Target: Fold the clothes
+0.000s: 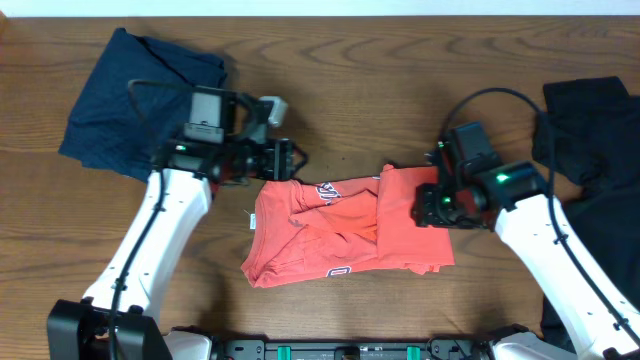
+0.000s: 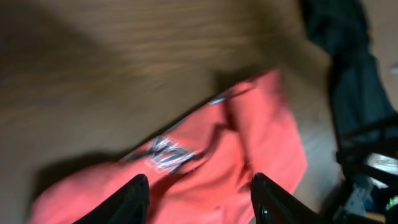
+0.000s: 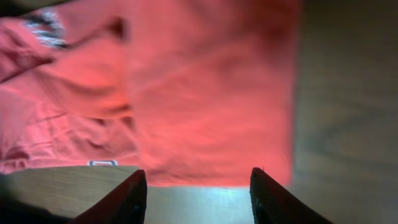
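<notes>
The clothes in play are a coral-red T-shirt [image 1: 340, 230] with white lettering, lying rumpled and partly folded at the table's middle. My left gripper [image 1: 292, 160] hovers at its upper left corner. In the left wrist view the gripper [image 2: 199, 208] is open, with red cloth [image 2: 249, 143] below and between the fingers [image 2: 134, 200] but not pinched. My right gripper [image 1: 428, 205] sits at the shirt's right edge. It [image 3: 196, 202] is open over the red cloth, and the shirt's straight edge [image 3: 211, 124] lies close by. A small white label [image 3: 102, 163] shows there.
A dark navy garment [image 1: 130, 100] lies bunched at the back left, behind my left arm. Black garments [image 1: 600, 170] are piled along the right side, also seen as a black pile [image 2: 348, 81] in the left wrist view. The wooden table [image 1: 380, 90] surrounds the shirt.
</notes>
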You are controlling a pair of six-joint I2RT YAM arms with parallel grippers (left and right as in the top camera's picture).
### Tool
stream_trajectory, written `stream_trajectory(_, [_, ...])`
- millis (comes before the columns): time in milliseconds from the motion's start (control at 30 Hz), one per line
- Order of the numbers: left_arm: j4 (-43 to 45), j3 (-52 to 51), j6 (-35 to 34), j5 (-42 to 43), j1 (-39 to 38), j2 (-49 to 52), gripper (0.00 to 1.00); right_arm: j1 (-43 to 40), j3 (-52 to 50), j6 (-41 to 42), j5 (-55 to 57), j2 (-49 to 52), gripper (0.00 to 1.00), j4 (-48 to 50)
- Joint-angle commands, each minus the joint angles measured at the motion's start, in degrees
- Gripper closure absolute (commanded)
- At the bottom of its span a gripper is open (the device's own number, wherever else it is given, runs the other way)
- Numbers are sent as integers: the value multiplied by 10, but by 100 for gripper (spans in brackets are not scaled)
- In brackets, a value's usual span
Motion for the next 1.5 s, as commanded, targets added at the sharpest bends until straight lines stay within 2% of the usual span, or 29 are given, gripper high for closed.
stream_trajectory(0, [31,10,3,31,-49,21,45,-17,-12,40,-12,4,48,-19])
stream_trajectory(167, [96,10,-1,32,-101,88,42,-17,-57,77,-12,10,51,-21])
stream_trajectory(333, [191,10,-37,58,-134,164,41,-16,-135,96,-20,10,55,48])
stream_trajectory(467, [241,10,-47,66,-161,209,37,-16,-190,80,-61,10,44,136])
stream_trajectory(500, [251,10,-47,66,-167,219,36,-16,-202,81,-65,10,45,153])
stream_trajectory(633, [286,10,-46,65,-185,251,35,-16,-242,81,-68,11,62,199])
stream_trajectory(767, [295,10,-47,37,-190,279,36,-16,-270,83,-66,11,67,228])
stream_trajectory(900, [323,10,-61,36,-191,296,49,-16,-280,85,-50,11,78,239])
stream_trajectory(1033, [355,10,-74,35,-192,301,76,-16,-280,85,-42,11,89,238])
stream_trajectory(1067, [361,10,-75,35,-192,301,81,-16,-280,85,-40,11,96,235])
stream_trajectory(1133, [376,10,-75,35,-191,301,90,-16,-280,85,-38,11,99,225])
stream_trajectory(1300, [425,10,-104,35,-182,301,92,-16,-280,106,-30,11,99,202])
stream_trajectory(1467, [434,10,-115,36,-166,301,90,-16,-280,132,-30,11,99,177])
